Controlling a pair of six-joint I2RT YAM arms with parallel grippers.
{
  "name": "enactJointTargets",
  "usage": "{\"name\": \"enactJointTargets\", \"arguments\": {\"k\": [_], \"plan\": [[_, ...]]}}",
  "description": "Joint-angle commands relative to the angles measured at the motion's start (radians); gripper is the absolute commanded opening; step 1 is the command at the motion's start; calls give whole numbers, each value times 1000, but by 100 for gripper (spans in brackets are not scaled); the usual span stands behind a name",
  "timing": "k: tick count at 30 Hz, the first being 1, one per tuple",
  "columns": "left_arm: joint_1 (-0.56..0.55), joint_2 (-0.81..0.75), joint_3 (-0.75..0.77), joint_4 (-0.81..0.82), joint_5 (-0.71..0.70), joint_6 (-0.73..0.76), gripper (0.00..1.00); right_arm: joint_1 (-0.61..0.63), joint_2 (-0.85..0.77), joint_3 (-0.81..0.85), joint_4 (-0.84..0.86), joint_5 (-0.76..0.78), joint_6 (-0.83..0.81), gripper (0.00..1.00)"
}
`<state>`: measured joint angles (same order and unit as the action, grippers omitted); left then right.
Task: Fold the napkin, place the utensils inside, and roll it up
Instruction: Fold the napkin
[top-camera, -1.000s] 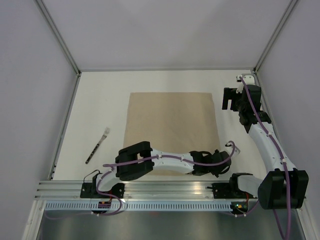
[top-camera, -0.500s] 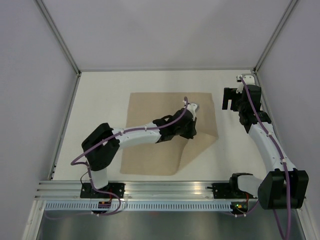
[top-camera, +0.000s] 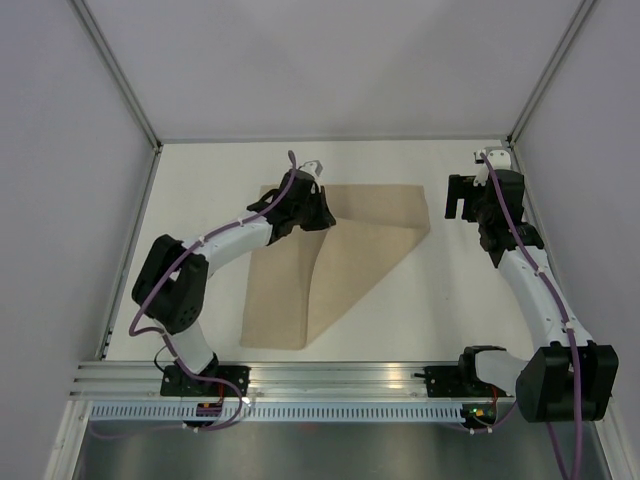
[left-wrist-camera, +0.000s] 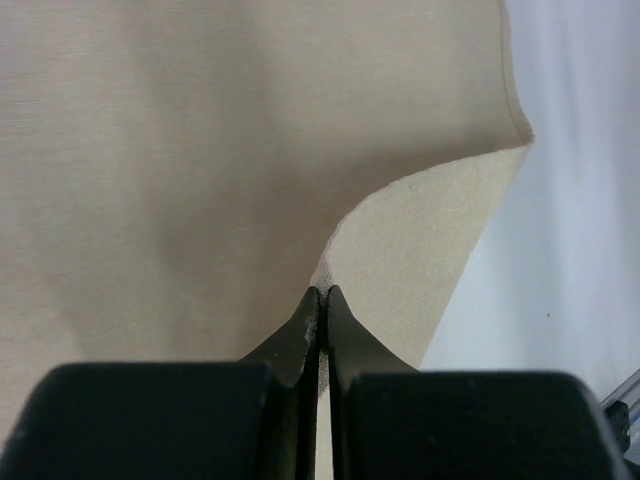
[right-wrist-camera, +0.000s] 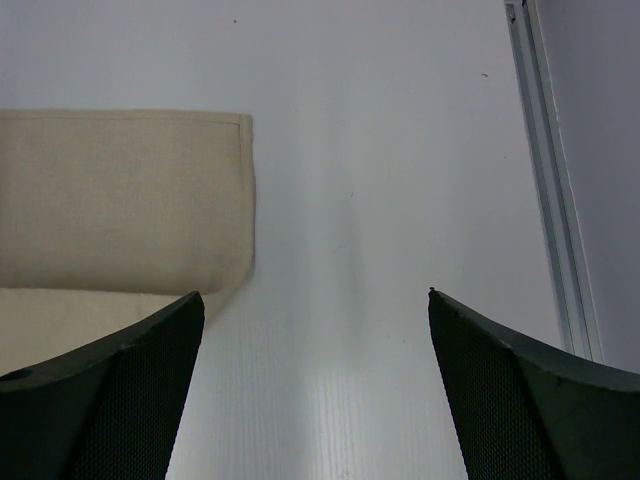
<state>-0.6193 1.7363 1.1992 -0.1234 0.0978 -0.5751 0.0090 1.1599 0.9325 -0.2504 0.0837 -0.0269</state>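
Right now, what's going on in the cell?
The left tool is shut on a corner of the napkin and holds it up over the middle of the cloth's far half. That leaves the napkin lying in a diagonal fold on the table. The right tool is open and hovers off the napkin's far right corner, touching nothing. No utensils show in any view, so the job is at the folding step.
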Motion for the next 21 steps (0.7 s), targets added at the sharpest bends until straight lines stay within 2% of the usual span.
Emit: {"name": "enactJointTargets", "arguments": {"k": [1, 13, 21], "plan": [[65, -26, 69, -63, 48, -10, 2, -4, -26, 22, 7, 2, -10, 98], [260, 54, 194, -168, 95, 53, 2, -3, -35, 15, 8, -4, -13, 98], [312, 114, 250, -194, 128, 75, 2, -3, -34, 17, 8, -12, -16, 98]]}}
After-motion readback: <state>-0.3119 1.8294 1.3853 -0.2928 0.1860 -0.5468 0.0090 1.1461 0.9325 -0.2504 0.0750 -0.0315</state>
